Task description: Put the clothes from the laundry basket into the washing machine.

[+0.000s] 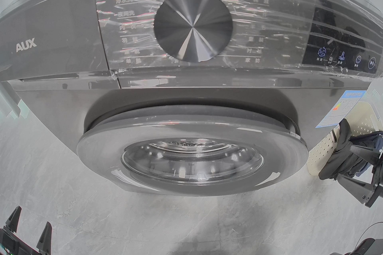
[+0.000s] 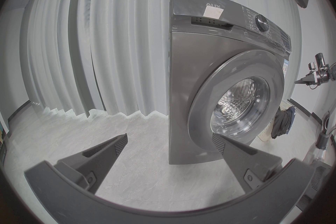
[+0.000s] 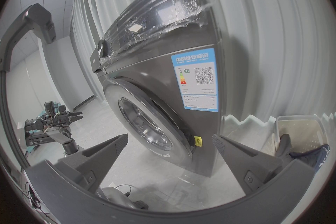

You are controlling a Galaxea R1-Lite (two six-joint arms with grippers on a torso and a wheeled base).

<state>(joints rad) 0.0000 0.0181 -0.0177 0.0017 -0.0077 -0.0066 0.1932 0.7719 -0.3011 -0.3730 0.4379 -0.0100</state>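
Dark clothes (image 1: 343, 156) drape over the rim of the cream laundry basket (image 1: 324, 148) just right of the shut washing machine (image 1: 191, 116), with the left gripper (image 2: 168, 136) and right gripper (image 3: 168, 137) before it, jaws spread and empty.

1. Left gripper (image 2: 169, 140) sits low on the left, its 2 fingers (image 2: 105, 151) pointing forward, spread wide with nothing between them.
2. Right gripper (image 3: 169, 140) hangs far out on the right, higher than the left, its 2 fingers spread wide and empty.
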